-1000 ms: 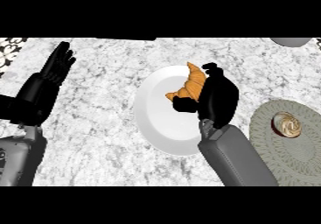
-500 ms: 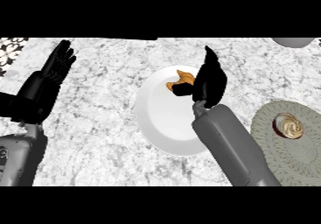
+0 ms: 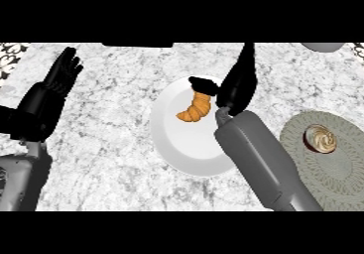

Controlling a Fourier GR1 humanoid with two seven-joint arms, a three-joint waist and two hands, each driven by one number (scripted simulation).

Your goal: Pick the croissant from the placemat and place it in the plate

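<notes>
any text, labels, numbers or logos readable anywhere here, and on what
None: no words, numbers or logos show on the plate, croissant, placemat or counter. The round brown thing on the placemat carries only a swirl, not lettering.

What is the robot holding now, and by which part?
Nothing seems held. The croissant lies on the plate; the right hand is open, its thumb over the croissant's upper end.
</notes>
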